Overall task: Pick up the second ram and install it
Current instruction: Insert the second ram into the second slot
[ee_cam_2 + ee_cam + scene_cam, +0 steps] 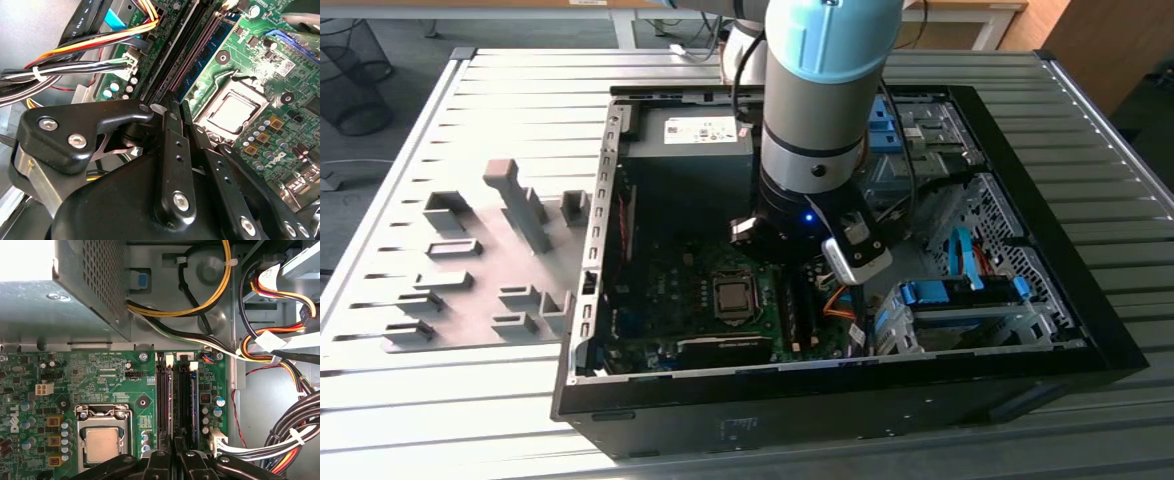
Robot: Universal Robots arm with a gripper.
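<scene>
"Fingers, how did they stand?"

"Narrow, the two almost together, in both wrist views. They were low inside the case, their tips right at the near end of the black slots."

"And the second ram?"

"I could not pick it out for sure. One blue stick stood seated in a slot just beside the fingers, one slot off from their tips. The slot running straight out from the tips looked dark with a reddish edge. My guess was that the second ram sat there, under or between the tips, but I could not tell."

"So how far along?"

"Late, I judged: the carrying was done and the work was at the slot. Whether the stick was fully seated did not show."

"Farther out?"

"The processor lay near on the motherboard, cables on the other side. Well apart, outside the case, grey holder blocks stood on the worktop."
</scene>
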